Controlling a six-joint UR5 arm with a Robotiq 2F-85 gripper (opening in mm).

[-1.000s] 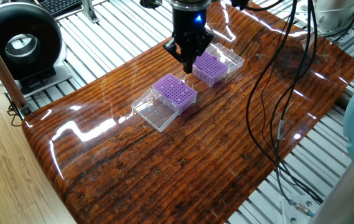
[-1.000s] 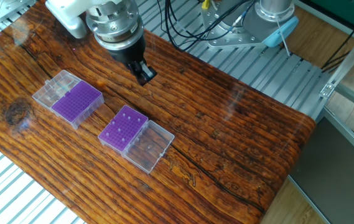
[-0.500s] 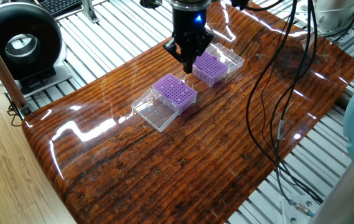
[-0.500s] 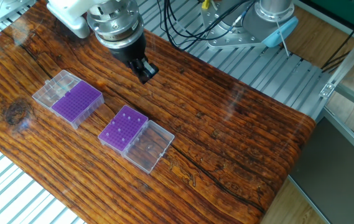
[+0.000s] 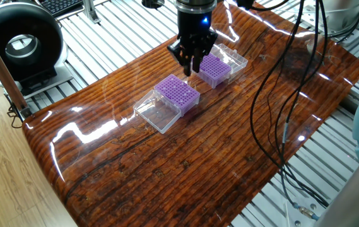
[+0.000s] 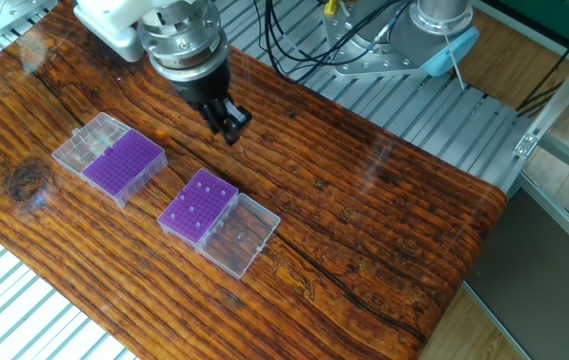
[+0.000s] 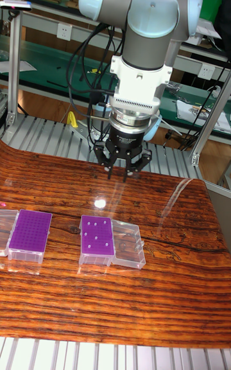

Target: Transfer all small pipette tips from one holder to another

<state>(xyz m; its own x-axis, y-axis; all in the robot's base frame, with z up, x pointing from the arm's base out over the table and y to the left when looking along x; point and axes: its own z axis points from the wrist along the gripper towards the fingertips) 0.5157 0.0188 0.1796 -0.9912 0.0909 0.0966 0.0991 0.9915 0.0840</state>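
Small pipette tips (image 7: pixel 97 237): pale dots standing in the holes of the purple rack (image 6: pixel 197 207) nearer mid-worktop. I count about seven, not sure, they're tiny. The second purple rack (image 6: pixel 124 165) sits well apart to the side, with no tips I can make out in it. So 2 racks, each with 1 clear lid folded open beside it: tip rack lid (image 6: pixel 239 235), other lid (image 6: pixel 89 140). There is 1 arm and 1 claw.

The claw (image 7: pixel 118 176) hangs above the worktop (image 6: pixel 364 220), behind the tip rack and clear of both racks. Change vs a second ago: the wrist has turned a bit and the fingers, which looked together, now stand parted. The gap is plain in the tall fixed view, and nothing is visible between them, though a tip would be too small to rule out.

My read: it's readying to come down on a tip. The tips still look to be in one rack, so the transfer is barely started.
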